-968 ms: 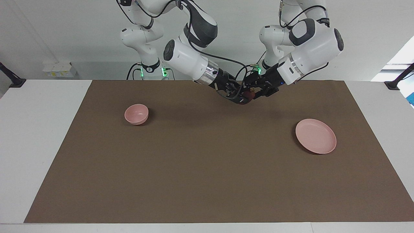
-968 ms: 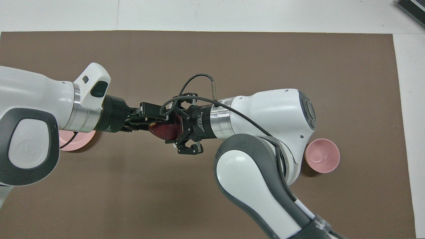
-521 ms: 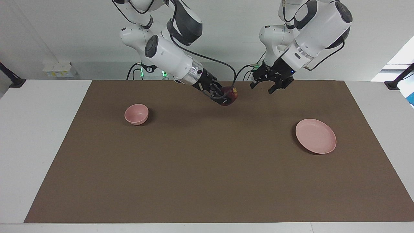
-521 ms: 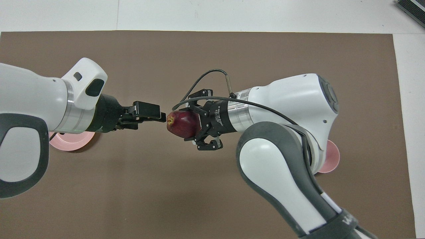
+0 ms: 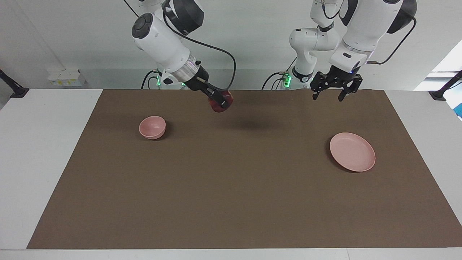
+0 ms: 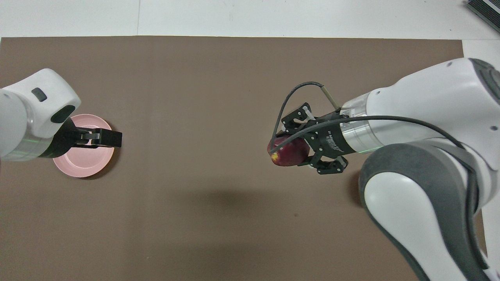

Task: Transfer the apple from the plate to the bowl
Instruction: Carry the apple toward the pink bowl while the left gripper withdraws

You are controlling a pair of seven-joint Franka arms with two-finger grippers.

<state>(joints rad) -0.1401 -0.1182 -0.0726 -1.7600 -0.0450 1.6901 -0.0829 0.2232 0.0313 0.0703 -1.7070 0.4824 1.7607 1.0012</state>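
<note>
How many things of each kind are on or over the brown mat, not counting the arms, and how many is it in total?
Apple: 1, held in the right gripper above the mat
Bowl: 1, pink, at the right arm's end
Plate: 1, pink, bare, at the left arm's end; the left gripper is up, open
Total: 3

So the bowl (image 5: 152,127) sits toward the right arm's end of the mat (image 5: 231,187) and the plate (image 5: 352,156) way over at the left arm's end, well apart, with the plate a bit farther from the robots than the bowl. The apple (image 5: 218,103) is up in the air in the right gripper (image 5: 220,102), over bare mat between the two dishes and closer to the bowl. The left gripper (image 5: 332,93) hangs high over the mat, at the plate's end of the table.
</note>
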